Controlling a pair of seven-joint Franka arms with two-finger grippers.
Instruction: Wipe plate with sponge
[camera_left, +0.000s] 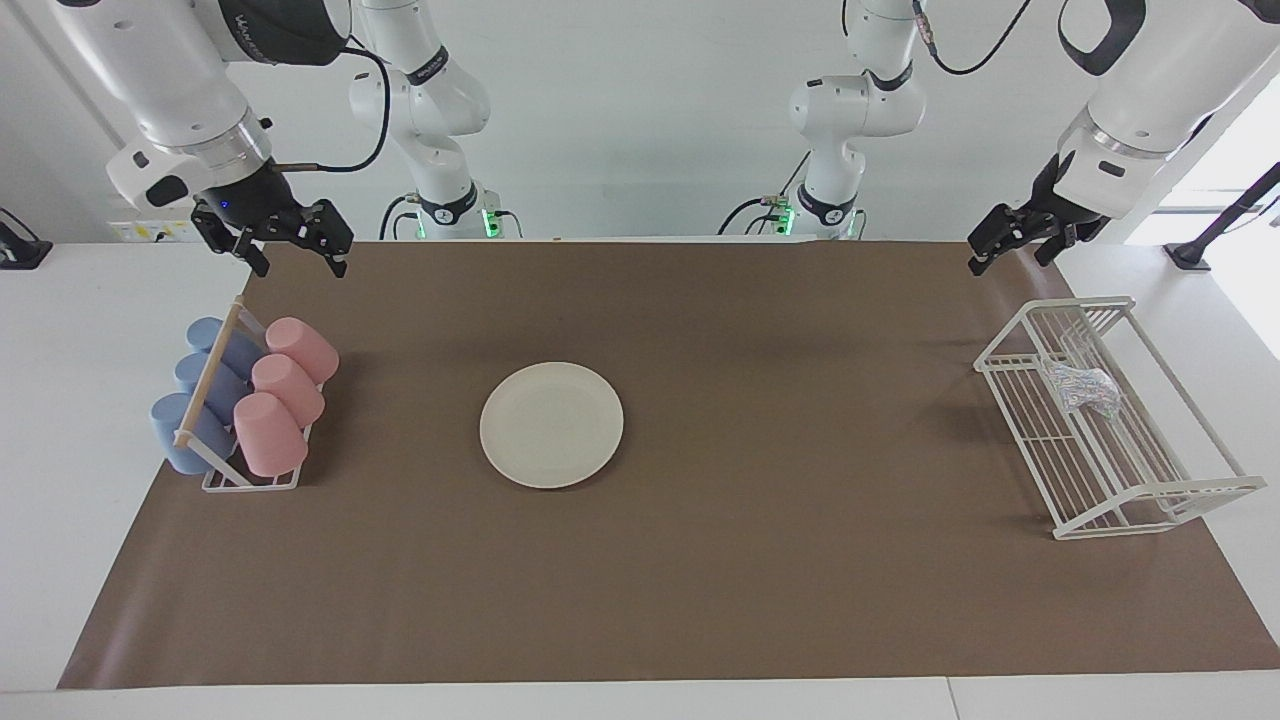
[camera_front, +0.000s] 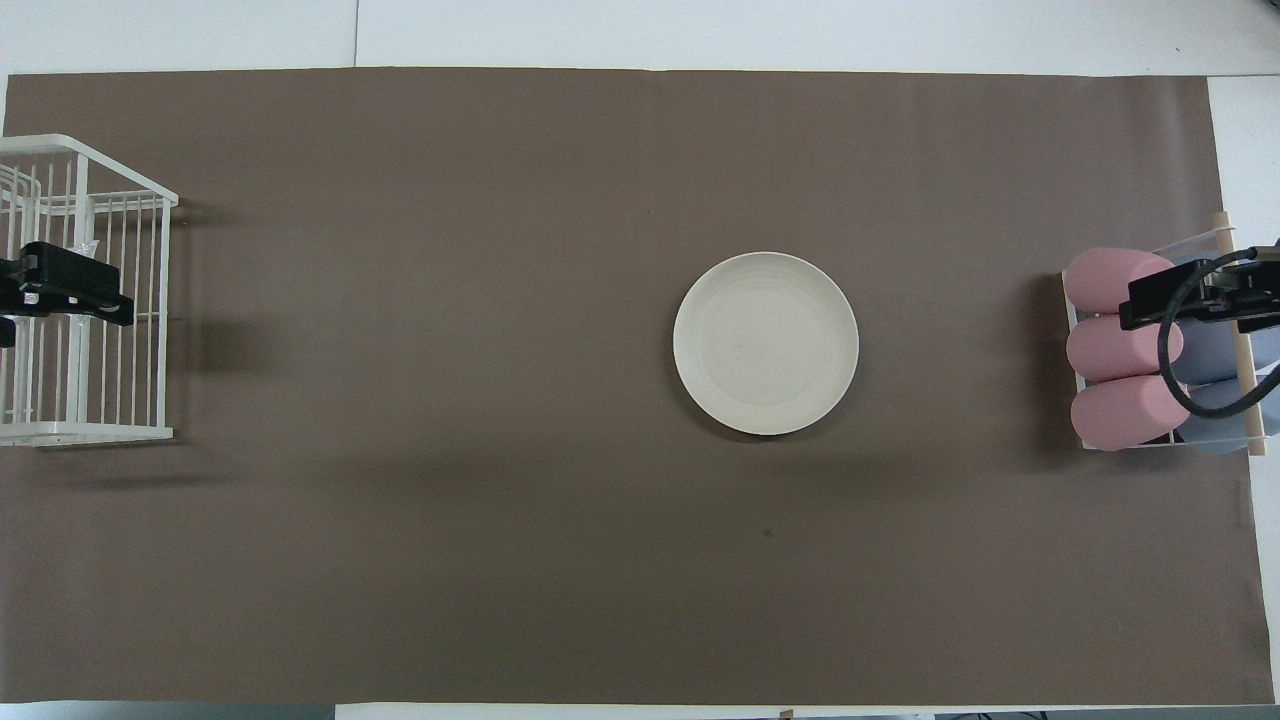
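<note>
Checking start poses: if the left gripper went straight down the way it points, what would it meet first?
Probably the white wire rack and the sponge in it: the open left gripper hangs above the rack's robot-side end, though depth is unclear.

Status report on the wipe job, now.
Left hand open, up over the wire rack. Right hand open, above the cup rack. Sponge in wire rack; plate mid-mat, unobstructed.

Two white Franka arms, black grippers

Glossy white rounded links, black joint bands, silver wrist rings (green lights at both bases); a black cable loops beside right gripper (camera_left: 295, 250).
</note>
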